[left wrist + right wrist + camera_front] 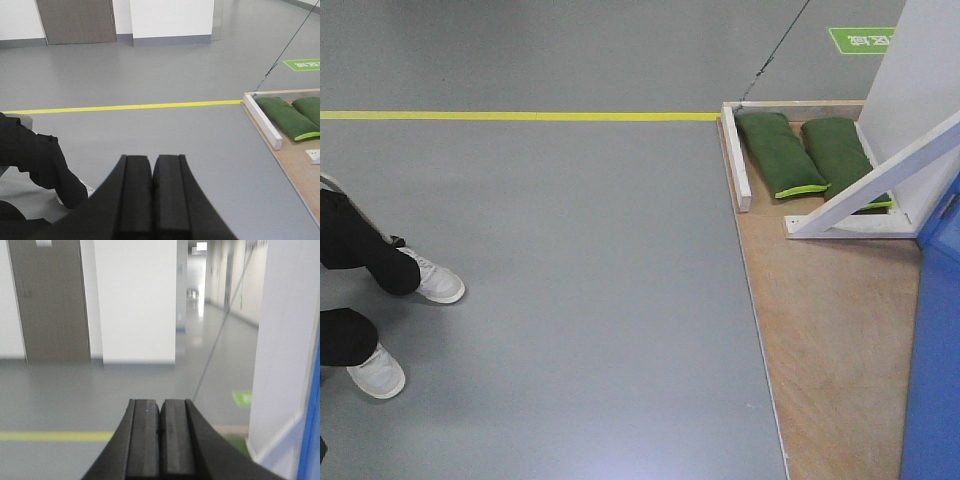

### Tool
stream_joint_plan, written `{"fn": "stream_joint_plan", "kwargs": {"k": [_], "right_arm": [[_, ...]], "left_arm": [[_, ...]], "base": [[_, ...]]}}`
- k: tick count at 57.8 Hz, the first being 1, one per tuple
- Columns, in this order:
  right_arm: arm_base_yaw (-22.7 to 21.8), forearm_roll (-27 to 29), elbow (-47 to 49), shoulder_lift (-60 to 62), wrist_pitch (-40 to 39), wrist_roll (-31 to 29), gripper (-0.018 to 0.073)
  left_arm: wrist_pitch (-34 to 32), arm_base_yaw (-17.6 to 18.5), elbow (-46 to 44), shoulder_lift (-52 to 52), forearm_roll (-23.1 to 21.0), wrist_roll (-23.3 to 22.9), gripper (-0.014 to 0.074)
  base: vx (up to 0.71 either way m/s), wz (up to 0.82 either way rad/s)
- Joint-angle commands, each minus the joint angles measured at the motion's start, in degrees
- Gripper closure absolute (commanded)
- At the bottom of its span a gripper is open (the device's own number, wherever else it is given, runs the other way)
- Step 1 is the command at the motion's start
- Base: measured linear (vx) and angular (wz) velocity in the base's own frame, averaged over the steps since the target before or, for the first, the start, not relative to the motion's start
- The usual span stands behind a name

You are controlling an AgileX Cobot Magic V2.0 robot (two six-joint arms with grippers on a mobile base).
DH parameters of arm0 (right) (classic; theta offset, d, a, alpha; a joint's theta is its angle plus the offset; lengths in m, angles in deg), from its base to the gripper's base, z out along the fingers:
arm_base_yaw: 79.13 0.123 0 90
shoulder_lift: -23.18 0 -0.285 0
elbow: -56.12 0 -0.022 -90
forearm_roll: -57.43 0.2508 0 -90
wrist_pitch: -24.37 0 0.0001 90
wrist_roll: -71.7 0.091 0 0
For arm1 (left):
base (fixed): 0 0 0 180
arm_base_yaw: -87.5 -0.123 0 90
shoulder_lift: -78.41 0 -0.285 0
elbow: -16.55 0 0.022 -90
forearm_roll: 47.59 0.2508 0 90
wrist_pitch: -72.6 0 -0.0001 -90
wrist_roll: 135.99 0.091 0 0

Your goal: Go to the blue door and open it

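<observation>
The blue door (935,350) shows only as a glossy blue panel at the right edge of the front view, standing on a wooden base board (830,340). A thin strip of it also shows at the right edge of the right wrist view (311,430). Its handle and lock are out of view. My left gripper (152,162) is shut and empty, held above the grey floor. My right gripper (160,407) is shut and empty, pointing down a corridor with the door to its right.
A white wooden frame brace (880,180) and two green sandbags (805,150) sit on the base board. A person's legs in white shoes (430,280) stand at the left. A yellow floor line (520,115) crosses ahead. A thin cable (282,50) runs down to the board.
</observation>
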Motion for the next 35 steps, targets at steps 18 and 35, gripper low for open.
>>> {"fn": "stream_joint_plan", "kwargs": {"k": [18,35], "right_arm": [[-0.3,6.8,21.3,-11.9,-13.7,-8.7,0.0547],[-0.3,-5.5,21.3,-12.0,-28.5,-15.2,0.0547]], "left_arm": [[-4.8,0.4,-1.5,-0.7,-0.1,-0.4,0.0524],[-4.8,0.4,-1.5,-0.7,-0.1,-0.4,0.0524]], "base": [[0.00,0.00],[0.00,0.00]]}}
